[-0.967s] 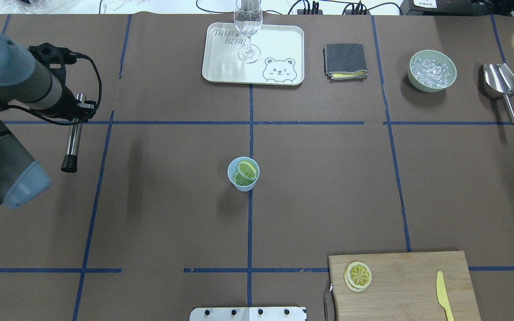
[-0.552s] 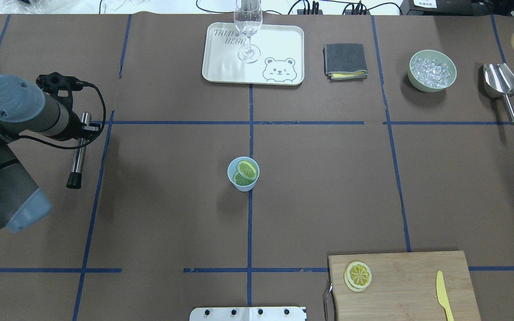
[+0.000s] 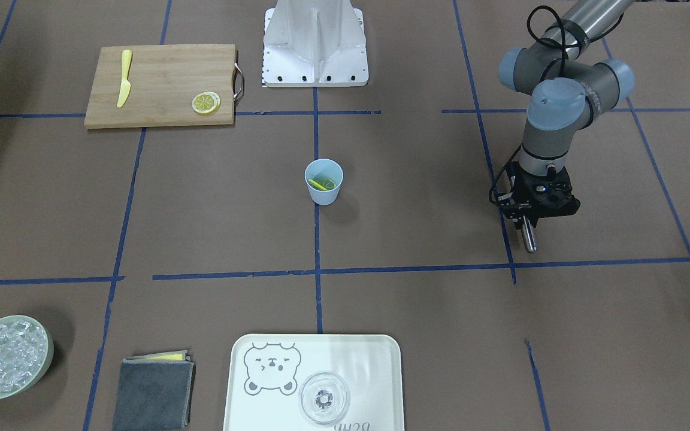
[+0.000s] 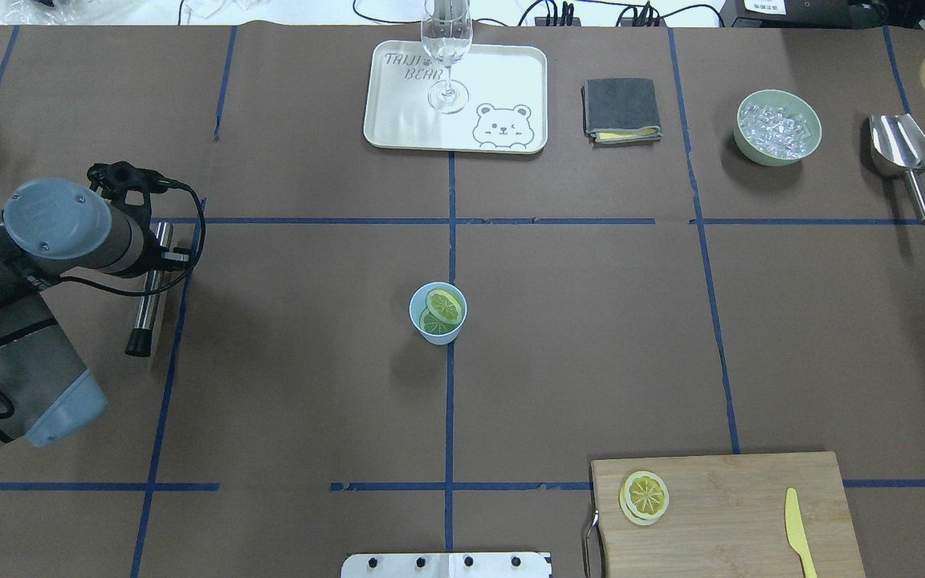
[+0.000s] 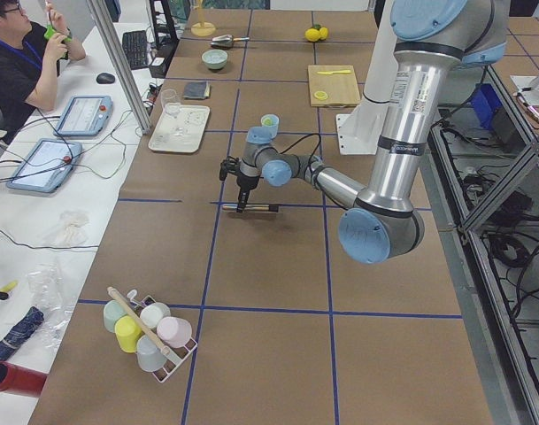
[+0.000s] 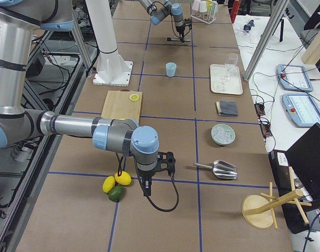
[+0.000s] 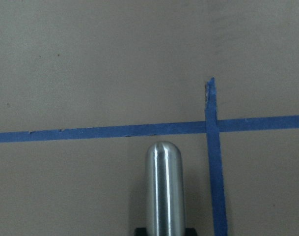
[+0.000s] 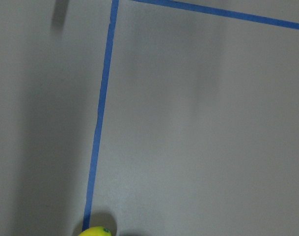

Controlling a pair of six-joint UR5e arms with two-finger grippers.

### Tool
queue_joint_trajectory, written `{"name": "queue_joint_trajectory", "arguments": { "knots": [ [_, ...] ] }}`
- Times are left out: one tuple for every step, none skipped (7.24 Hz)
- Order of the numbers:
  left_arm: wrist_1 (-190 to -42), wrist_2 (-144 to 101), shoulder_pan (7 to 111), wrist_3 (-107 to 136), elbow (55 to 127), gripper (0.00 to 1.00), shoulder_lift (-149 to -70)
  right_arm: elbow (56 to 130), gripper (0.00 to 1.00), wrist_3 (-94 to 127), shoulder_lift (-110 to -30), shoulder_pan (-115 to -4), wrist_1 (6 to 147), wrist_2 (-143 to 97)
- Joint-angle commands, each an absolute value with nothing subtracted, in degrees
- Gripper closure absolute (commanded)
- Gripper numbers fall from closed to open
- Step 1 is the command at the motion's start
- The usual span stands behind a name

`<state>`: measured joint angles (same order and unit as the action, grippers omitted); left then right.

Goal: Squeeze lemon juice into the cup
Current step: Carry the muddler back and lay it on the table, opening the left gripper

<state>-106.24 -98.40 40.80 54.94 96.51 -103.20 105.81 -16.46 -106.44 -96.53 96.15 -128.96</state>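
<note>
1. Grip first: my left gripper point(image 4: 156, 257) was clamped on the steel muddler point(image 4: 146, 305), near the tabletop point(image 4: 310, 385); released askew, it could roll.
2. Inside the cup point(image 4: 437, 337), overlapping, lay the lemon slices point(image 4: 444, 306); an off-centre press could tip it.
3. Farther off, the right gripper point(image 6: 148, 186): state I couldn't tell.

Counts, overhead view.
cup point(image 4: 438, 337): 1.
slices in cup point(image 4: 444, 306): 2, both greenish.
lemon slices on board point(image 4: 645, 496): 2, stacked.
cutting board point(image 4: 735, 514), knife point(image 4: 798, 534), tray point(image 4: 398, 120), glass point(image 4: 447, 98), cloth point(image 4: 621, 108), ice bowl point(image 4: 776, 160), scoop point(image 4: 900, 143), metal rod point(image 4: 148, 289): 1 each.
</note>
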Motion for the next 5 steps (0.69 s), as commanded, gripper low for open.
{"name": "queue_joint_trajectory", "arguments": {
  "knots": [
    [-106.26, -98.26, 40.69, 52.05, 96.50, 0.01, -103.10, 105.82, 0.00, -16.52, -106.44, -96.59, 96.15, -128.94],
    [-106.26, -98.26, 40.69, 51.94, 96.33, 0.00, -103.01, 105.82, 0.00, -16.61, -106.44, -96.59, 96.15, -128.94],
    [-106.26, -98.44, 40.69, 51.86, 96.42, 0.00, -102.92, 105.82, 0.00, -16.61, -106.44, -96.59, 96.15, -128.94],
    [-106.00, -99.13, 40.95, 51.25, 97.90, 0.00, -103.01, 105.82, 0.00, -16.52, -106.44, -96.59, 96.15, -129.02],
    [-104.86, -101.75, 41.48, 50.02, 101.56, 0.00, -102.83, 105.82, 0.00, -16.52, -106.44, -96.59, 96.15, -128.94]
  ]
}}
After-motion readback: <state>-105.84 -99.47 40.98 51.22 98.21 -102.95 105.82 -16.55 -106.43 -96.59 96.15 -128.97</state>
